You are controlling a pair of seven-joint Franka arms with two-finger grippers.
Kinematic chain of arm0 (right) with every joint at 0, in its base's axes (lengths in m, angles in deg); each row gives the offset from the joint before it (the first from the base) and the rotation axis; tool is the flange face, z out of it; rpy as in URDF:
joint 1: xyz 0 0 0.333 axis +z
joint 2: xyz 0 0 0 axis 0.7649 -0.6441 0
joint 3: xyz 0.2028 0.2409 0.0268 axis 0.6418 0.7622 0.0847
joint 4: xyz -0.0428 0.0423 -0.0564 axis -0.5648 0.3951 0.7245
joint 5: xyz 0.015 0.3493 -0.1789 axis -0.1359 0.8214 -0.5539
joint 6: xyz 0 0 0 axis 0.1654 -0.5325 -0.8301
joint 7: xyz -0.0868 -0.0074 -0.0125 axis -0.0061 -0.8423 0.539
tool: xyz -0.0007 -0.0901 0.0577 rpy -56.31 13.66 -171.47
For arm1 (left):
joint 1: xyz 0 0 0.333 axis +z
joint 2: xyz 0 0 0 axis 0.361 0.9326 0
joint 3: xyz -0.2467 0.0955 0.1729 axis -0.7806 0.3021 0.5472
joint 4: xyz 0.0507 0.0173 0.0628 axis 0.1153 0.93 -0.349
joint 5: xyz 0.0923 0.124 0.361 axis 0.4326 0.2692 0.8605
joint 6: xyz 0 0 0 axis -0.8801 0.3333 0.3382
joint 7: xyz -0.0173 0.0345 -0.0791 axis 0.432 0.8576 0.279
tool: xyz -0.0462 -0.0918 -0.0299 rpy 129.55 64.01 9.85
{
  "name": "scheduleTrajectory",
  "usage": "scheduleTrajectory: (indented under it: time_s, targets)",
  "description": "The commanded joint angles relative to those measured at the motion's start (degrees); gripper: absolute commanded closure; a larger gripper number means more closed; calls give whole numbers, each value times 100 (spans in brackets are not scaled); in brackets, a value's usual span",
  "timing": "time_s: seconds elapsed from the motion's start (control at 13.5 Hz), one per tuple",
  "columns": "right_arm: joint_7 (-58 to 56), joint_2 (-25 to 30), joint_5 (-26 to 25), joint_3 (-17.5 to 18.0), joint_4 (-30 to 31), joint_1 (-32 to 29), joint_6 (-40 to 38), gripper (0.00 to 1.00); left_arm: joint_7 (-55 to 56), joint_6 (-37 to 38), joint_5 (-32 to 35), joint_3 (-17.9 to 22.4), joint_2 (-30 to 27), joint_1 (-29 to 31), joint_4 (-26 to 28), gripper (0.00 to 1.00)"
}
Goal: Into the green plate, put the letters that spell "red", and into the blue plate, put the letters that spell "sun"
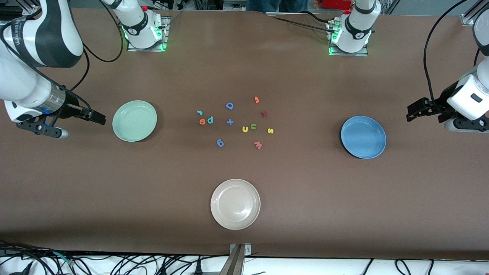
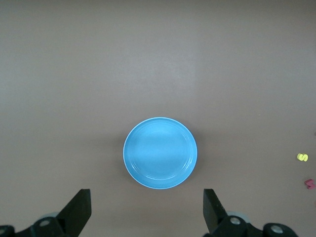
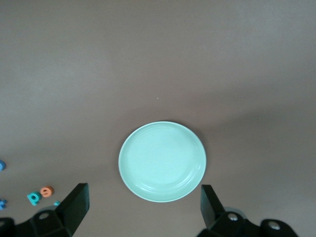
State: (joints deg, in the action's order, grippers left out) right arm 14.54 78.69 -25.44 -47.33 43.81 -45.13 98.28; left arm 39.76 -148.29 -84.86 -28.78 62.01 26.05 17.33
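Both tools wide and empty: left tool by the blue plate, right tool by the green plate, each stationed beside its target dish.

This is a robotics lab. Two white arm bases are bolted on metal plates with green status lights along one edge of a wide brown-covered table. Loose black cables tangle on the floor just off the table's edge nearest the front camera, beside a metal camera mount.

pink-red w cut off, teal r half hidden
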Motion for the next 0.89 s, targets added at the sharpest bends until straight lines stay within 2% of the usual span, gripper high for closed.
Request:
scheduleTrajectory:
  time_s: [0.0,0.3,0.37,0.59,0.74,0.81]
  targets:
    - [719,-48,135,8,-89,425,-4,0,-83,64,101,-34,71,47,-151,0]
    - [2188,-320,337,16,-107,1269,312,1,-21,55,-3,-34,193,12,-151,0]
    - [2530,-408,346,34,-107,1402,391,1,31,-41,-204,-26,359,-50,-151,0]
    - [3365,-742,355,43,-107,2008,743,1,540,-138,-320,-61,474,-383,-151,0]
    - [3971,-1023,399,51,-98,2202,901,1,1005,-138,-346,-114,703,-760,-133,0]
    - [4366,-1146,590,51,-107,2247,963,1,1356,-147,-451,-140,799,-901,-133,0]
